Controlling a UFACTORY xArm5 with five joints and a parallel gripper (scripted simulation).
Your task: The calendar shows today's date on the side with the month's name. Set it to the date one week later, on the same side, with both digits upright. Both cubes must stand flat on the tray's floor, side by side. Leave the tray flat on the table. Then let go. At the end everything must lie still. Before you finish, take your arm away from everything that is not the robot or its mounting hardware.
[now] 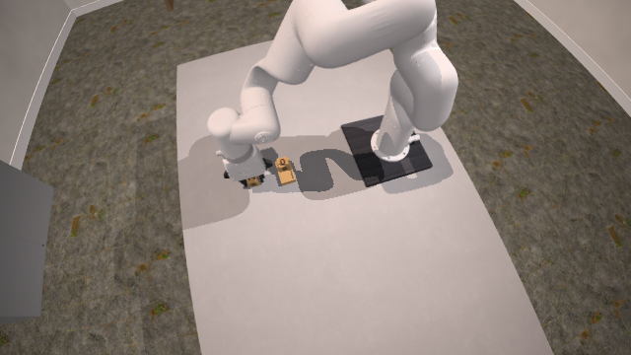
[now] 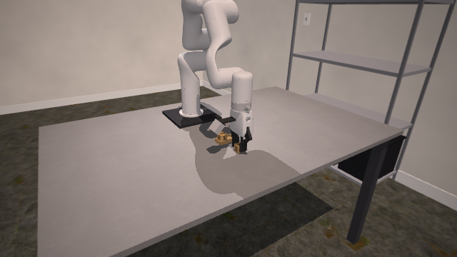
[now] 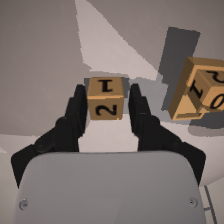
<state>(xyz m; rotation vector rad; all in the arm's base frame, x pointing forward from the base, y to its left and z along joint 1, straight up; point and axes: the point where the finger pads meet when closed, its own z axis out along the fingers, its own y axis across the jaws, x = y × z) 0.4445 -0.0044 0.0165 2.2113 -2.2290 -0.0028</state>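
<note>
A wooden cube (image 1: 253,182) (image 2: 237,148) (image 3: 105,107) is on or just above the table, outside the tray. In the wrist view it shows a 1 and a 2, both turned sideways. My gripper (image 1: 250,180) (image 2: 240,146) (image 3: 107,94) is part open, pointing down, with a finger on each side of this cube and narrow gaps beside it. The wooden tray (image 1: 287,177) (image 2: 223,141) (image 3: 205,62) lies on the table, and the other cube (image 1: 283,163) (image 2: 222,135) (image 3: 209,92) is in one end, showing a 0 and a 1. The cubes' hidden faces cannot be read.
The arm's black base plate (image 1: 360,143) (image 2: 175,117) is beyond the tray. The tray stands close beside the gripper, towards the base. A grey shelf rack (image 2: 360,62) stands behind the table (image 1: 370,256) (image 2: 125,185).
</note>
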